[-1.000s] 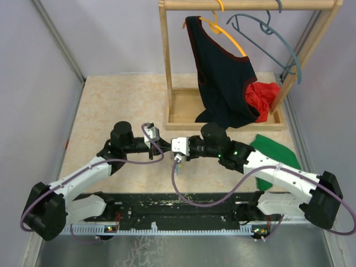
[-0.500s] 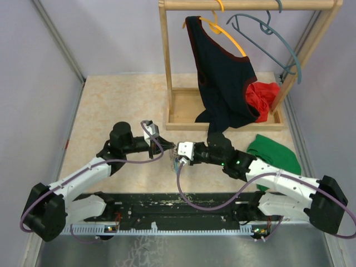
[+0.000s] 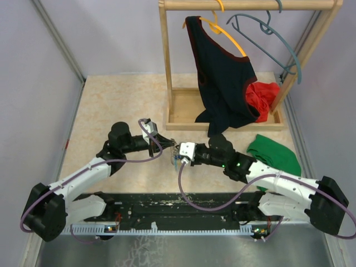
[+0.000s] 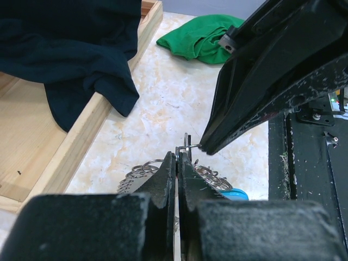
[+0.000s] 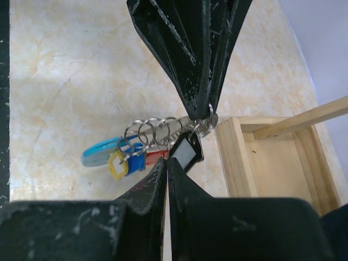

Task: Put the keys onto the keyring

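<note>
Left pincer (image 4: 178, 157): pressed together, nipping a thin wire loop of the keyring (image 5: 154, 130). The bunch hangs well above the desk (image 5: 65, 81) between the two arms, not touching it. Right pincer (image 5: 167, 161): also pressed together, tip against the bunch; what it grips, unclear. The keyring is linked grey wire rings with a dangling light-blue piece (image 5: 100, 154). The keys (image 5: 136, 162) are tiny, with blue, red and black heads. Judged light, stiff, slippery, free-swinging; best held by a plastic head or ring edge.
</note>
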`<state>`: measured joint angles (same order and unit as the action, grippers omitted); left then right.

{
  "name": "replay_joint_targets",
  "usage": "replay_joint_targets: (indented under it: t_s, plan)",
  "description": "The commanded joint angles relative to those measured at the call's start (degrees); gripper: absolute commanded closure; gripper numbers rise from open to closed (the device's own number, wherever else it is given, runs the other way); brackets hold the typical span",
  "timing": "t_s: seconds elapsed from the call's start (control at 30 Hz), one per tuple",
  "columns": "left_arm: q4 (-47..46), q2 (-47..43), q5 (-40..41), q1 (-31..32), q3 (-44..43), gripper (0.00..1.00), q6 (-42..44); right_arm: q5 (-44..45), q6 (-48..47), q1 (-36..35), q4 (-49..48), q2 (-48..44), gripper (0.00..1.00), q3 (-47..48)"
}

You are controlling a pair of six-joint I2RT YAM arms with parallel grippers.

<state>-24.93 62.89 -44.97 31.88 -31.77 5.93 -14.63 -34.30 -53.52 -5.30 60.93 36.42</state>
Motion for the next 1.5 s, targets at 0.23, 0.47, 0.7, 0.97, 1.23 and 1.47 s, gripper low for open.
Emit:
replay_joint_targets:
  t_s: [0.23,0.47,0.7,0.97,1.23,1.47]
  plan:
    - [-2.6,-1.5,-0.2,-0.1,0.1,0.99,-0.8,1.3,3.2,-0.4,-13.9,-4.8,0.72,-3.4]
    - [-2.8,-1.3,-0.5,-0.1,0.0,0.99,-1.1,0.8,3.4,-0.4,-16.8,-2.0,0.71,-2.6]
    - [-3.2,-1.3,-0.9,-0.1,0.0,0.99,-1.4,1.3,3.8,-0.4,-18.6,-0.1,0.72,-2.5]
    - [-3.4,-1.4,-1.1,-0.1,0.2,0.99,-1.7,2.6,3.6,-0.4,-18.1,1.4,0.91,-1.8]
    - [-6.9,-1.1,-2.2,-0.1,0.9,0.99,-3.5,3.4,2.3,-0.4,-15.5,1.5,1.00,-2.2]
    - [-9.4,-0.3,-3.8,-0.1,1.2,0.99,-4.5,1.1,1.6,-0.4,-13.9,2.5,1.00,-1.6]
